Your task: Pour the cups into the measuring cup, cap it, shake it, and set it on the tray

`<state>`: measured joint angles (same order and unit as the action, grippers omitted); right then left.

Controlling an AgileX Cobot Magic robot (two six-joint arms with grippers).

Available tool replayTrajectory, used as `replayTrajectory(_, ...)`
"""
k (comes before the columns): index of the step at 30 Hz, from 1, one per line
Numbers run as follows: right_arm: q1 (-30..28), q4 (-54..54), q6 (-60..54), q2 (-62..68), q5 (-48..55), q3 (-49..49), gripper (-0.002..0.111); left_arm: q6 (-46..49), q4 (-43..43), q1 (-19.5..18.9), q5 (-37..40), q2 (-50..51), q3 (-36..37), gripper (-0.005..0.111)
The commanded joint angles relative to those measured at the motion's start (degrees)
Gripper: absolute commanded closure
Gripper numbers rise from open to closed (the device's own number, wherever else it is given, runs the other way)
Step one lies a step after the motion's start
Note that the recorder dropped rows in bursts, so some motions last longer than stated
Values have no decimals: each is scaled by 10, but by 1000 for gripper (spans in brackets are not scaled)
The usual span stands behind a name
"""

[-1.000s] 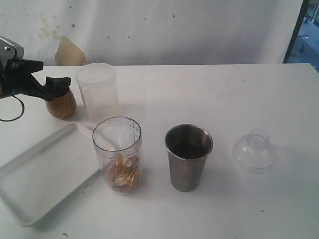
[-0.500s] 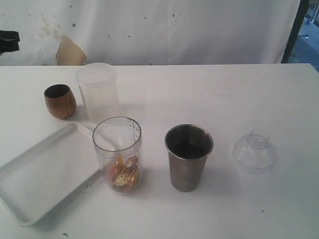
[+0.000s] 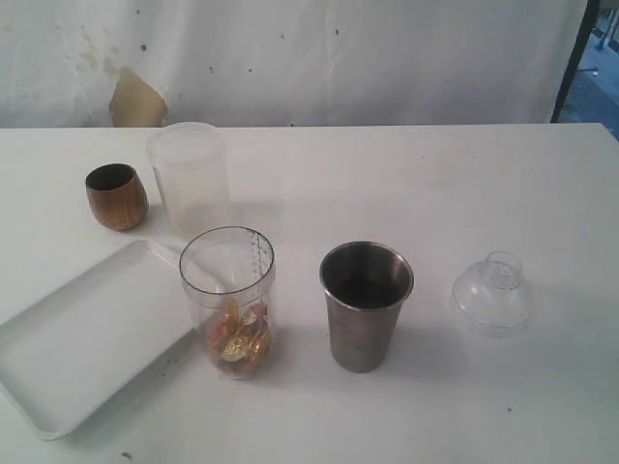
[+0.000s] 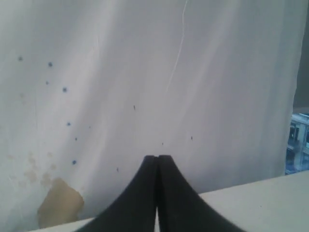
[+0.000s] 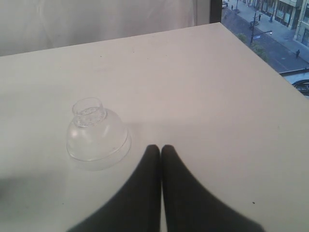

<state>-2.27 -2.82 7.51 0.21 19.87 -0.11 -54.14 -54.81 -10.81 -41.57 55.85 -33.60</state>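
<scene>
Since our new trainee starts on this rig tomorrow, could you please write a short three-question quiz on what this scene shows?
1. True or false: the dome lid sits on the measuring cup.
2. Which stands nearest the dome lid? A the wooden cup, B the steel tumbler, C the tray.
3. What state are the left gripper and the right gripper in?
Key: 1 false, it rests apart on the table; 2 B; 3 both shut, holding nothing.
</scene>
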Motion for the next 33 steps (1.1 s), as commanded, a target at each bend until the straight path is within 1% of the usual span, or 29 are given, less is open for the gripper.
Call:
replayTrajectory(1,1,-2,2,-2,-3,1,108,-60,8,-1,17,-103,29,107)
replayTrajectory(5,1,-2,2,-2,-3,1,108,-119,-15,-1,15,-178,38,107)
replayTrajectory(10,1,-2,2,-2,-3,1,108,-116,-28,-1,-17,-223,38,107)
replayTrajectory(16,1,-2,2,-2,-3,1,108,-116,-30,-1,-55,-229,38,107)
replayTrajectory(26,1,-2,2,-2,-3,1,108,-114,-31,-1,-52,-229,38,107)
replayTrajectory(29,1,-2,2,-2,-3,1,108,-119,-57,-1,-61,-229,38,107)
replayTrajectory(33,1,-2,2,-2,-3,1,108,-120,-102,1,-93,-228,39,107)
